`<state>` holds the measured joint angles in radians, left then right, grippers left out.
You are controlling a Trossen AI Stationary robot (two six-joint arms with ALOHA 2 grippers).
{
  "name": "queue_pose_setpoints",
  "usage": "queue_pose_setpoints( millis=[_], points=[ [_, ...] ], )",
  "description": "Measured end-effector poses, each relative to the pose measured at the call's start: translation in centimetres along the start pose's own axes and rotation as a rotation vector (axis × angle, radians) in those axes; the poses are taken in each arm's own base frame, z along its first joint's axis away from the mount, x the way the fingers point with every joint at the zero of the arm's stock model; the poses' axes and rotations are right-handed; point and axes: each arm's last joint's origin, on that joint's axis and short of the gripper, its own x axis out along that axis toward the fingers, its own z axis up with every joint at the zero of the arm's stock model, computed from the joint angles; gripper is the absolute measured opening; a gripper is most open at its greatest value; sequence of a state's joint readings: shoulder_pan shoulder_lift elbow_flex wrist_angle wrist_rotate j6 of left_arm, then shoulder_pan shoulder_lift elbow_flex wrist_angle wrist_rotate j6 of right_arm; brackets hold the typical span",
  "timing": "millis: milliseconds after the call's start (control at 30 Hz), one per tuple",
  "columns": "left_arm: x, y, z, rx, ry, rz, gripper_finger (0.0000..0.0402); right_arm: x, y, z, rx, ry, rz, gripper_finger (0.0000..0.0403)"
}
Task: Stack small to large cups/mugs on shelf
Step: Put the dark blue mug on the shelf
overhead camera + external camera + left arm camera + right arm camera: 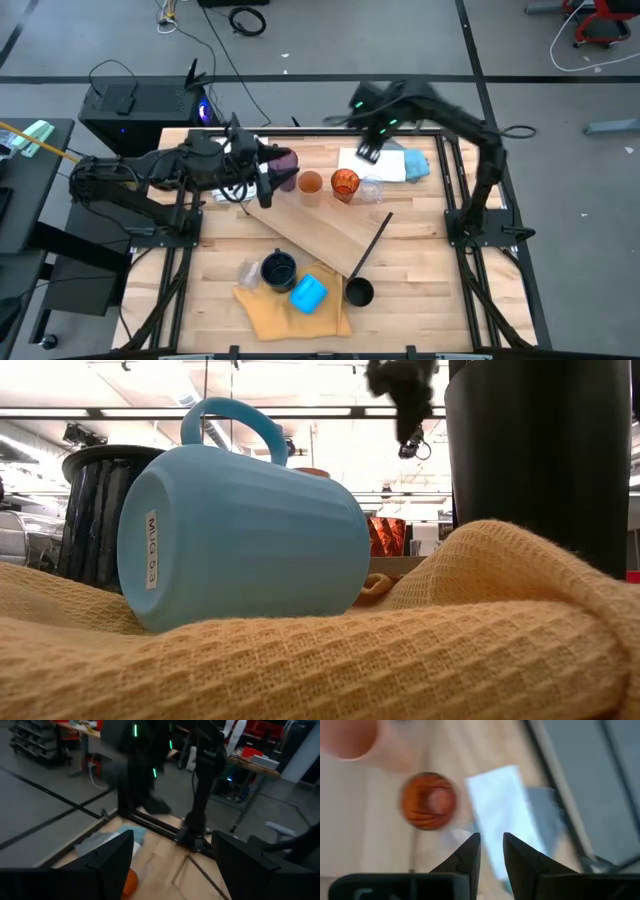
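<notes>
Cups and mugs, seven counted from above.

Right tool (491, 851): raised above the right-hand white cloth (372, 163) at the far side of the table (420, 260), fingers (468, 855) a narrow gap apart, grasping nothing.

Left tool (268, 172): high above the far left end of the shelf (320, 232), fingers (117, 857) spread wide and holding nothing, overlapping the purple tumbler (287, 160) only in the high view.

Far row, three items: purple tumbler; one light orange cup (310, 183); one amber ribbed cup (345, 184), standing upright. One clear glass (371, 190) lay just beside the amber cup, its outline faint.

Shelf, one: a light-wood board lying slantwise across the middle of the table, one thin black rod (370, 245) across its near end. No cup stood on it.

Near group, on or beside one yellow waffle cloth (265, 310): one navy mug (278, 268), upright; one bright blue mug (308, 293), on its side, handle up in the low view; one black cup (359, 292), at the cloth's right edge. One small clear item (247, 270) left of the navy mug, kind not determinable.

Cloths, five: two white, pale blue (415, 165), grey, yellow.
</notes>
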<state>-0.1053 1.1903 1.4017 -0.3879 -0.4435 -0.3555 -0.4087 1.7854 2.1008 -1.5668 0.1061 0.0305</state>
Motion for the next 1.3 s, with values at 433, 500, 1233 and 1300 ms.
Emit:
queue_pose_setpoints(
  millis=[433, 500, 1233, 1300],
  points=[
    [0.0, -3.0, -3.3, -0.111, 0.173, -0.041, 0.0274, -13.8, -4.1, -13.6, 0.336, -0.415, -0.077, 0.0073],
    [0.7, -3.8, -4.1, -0.121, 0.191, -0.026, 0.0274, -14.7, -3.9, -15.4, 0.347, -0.452, -0.068, 0.0074],
    [0.2, -6.2, -14.3, -0.342, 0.819, 0.326, 0.025, -13.8, -2.2, -25.2, 0.269, -0.503, 0.07, 0.0072],
    [-0.1, -6.2, -14.7, -0.343, 0.886, 0.353, 0.0248, -13.3, -2.1, -25.3, 0.266, -0.488, 0.073, 0.0071]
  ],
)
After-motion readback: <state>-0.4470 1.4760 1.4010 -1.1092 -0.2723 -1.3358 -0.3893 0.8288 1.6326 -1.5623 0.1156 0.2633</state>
